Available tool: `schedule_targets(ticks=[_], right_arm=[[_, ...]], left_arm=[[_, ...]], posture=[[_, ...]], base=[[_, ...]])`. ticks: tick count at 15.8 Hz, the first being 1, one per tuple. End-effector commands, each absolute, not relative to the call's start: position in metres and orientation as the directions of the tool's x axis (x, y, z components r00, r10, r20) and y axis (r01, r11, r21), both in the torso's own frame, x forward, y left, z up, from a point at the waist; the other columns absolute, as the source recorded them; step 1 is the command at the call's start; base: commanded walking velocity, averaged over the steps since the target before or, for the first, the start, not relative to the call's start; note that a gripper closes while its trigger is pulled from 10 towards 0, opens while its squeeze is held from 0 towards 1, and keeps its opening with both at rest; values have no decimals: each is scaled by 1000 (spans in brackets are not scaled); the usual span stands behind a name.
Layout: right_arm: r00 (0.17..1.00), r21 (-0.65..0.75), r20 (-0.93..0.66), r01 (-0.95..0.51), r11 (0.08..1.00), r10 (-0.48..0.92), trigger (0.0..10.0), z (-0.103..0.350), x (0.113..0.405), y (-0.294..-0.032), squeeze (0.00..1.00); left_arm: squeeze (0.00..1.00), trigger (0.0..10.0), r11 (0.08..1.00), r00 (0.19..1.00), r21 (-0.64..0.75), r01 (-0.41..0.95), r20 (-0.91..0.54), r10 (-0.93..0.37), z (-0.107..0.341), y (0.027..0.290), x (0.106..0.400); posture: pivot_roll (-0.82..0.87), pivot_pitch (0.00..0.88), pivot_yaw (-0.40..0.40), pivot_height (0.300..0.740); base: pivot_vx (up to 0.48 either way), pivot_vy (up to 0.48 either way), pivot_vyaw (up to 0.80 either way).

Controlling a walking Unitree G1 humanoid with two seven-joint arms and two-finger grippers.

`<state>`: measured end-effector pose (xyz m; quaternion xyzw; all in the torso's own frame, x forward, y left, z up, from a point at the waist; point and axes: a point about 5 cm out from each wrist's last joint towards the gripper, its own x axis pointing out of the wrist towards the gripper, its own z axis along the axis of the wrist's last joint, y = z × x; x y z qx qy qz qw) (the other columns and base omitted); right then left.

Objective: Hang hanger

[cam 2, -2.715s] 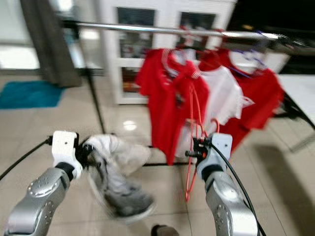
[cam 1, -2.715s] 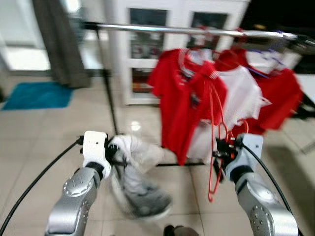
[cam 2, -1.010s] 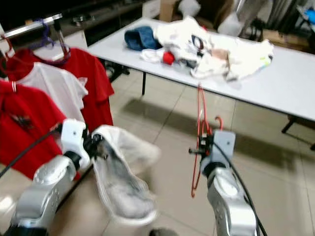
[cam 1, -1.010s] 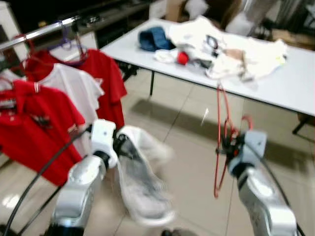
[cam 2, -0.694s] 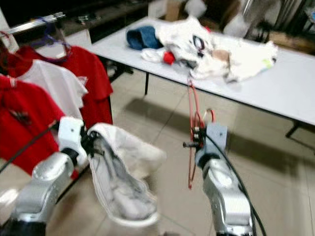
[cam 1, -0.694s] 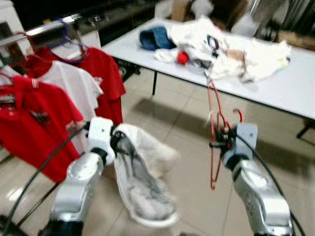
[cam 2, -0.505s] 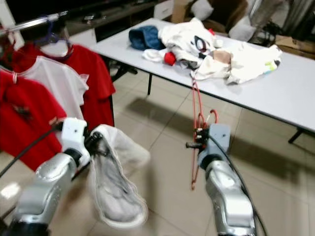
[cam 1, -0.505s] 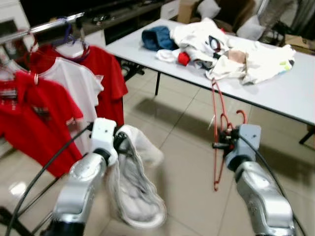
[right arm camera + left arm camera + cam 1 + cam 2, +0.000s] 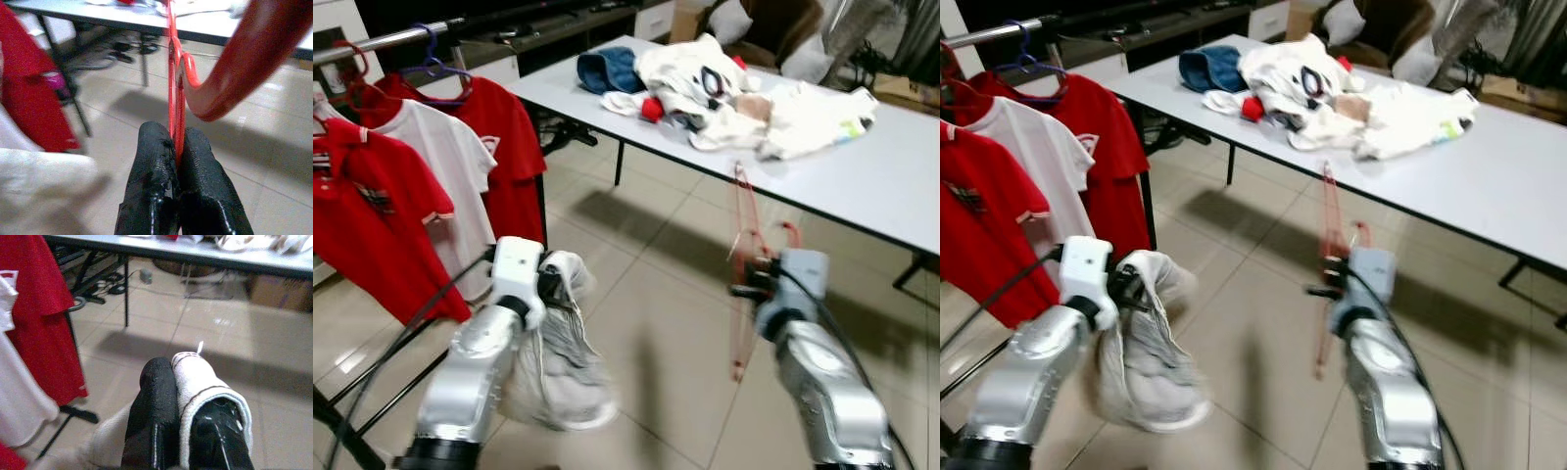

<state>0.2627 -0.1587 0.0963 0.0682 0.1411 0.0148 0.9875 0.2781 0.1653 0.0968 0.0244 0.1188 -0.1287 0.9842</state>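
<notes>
Right gripper (image 9: pixel 177 147): black fingers (image 9: pixel 149 181) pinched tight on red hanger (image 9: pixel 172 73).
Hanger hook: curving close past the lens.
Bench (image 9: pixel 222 30): white top beyond, tiled floor (image 9: pixel 293 166) below.
Red garment (image 9: pixel 34 93): hanging alongside.

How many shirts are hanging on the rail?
3 that I can see: a red shirt nearest, a white shirt in the middle, and another red shirt on the table side. More may hang past the picture's edge.
</notes>
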Motion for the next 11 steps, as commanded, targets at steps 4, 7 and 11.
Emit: schedule_targets(ticks=[4, 7, 11], right_arm=[[956, 141, -292, 50, 989, -7, 10000, 94, 254, -171, 0], [951, 116, -309, 66, 991, -27, 10000, 93, 249, -175, 0], [953, 130, -301, 87, 988, -45, 10000, 95, 247, -181, 0]], left_arm=[[0, 10000, 955, 940, 17, 296, -181, -288, 109, 157, 279], [0, 10000, 953, 937, -2, 304, -182, -299, 108, 155, 283], [0, 10000, 951, 935, -10, 308, -184, -305, 106, 150, 282]], posture=[[-44, 0, 4, 740], [-68, 0, 11, 740], [-74, 0, 8, 740]], base=[[0, 0, -189], [0, 0, -796], [0, 0, -788]])
